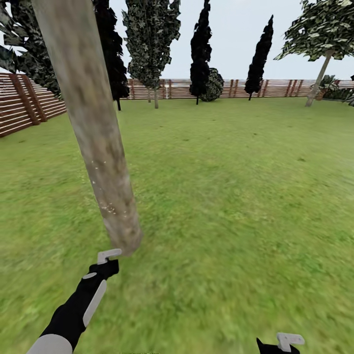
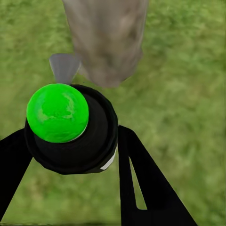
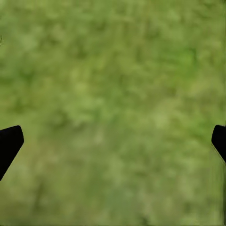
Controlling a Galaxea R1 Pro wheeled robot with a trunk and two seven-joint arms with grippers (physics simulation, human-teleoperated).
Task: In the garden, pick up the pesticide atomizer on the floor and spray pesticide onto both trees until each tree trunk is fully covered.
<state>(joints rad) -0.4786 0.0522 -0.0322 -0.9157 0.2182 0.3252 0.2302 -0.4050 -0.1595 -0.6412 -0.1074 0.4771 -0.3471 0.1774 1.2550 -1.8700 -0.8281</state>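
Observation:
A thick mottled grey-brown tree trunk (image 1: pixel 93 128) rises close in front of me on the left, and its base (image 2: pixel 106 42) shows in the left wrist view. Tiny white specks of pesticide (image 1: pixel 107 206) dot its lower part. My left gripper (image 1: pixel 108 263) reaches to the foot of the trunk. Its black fingers (image 2: pixel 141 174) are shut on the pesticide atomizer (image 2: pixel 89 146), a dark round body with a bright green ball on it and a small white part. My right gripper (image 1: pixel 284 344) hangs low at the right, open (image 3: pixel 113 136) over bare grass.
Green lawn (image 1: pixel 221 196) stretches ahead to a brown slat fence (image 1: pixel 162 88). Dark cypress-like trees (image 1: pixel 200 49) and a round bush (image 1: pixel 214 84) stand along it. Another pale-trunked tree (image 1: pixel 318 78) leans at the far right.

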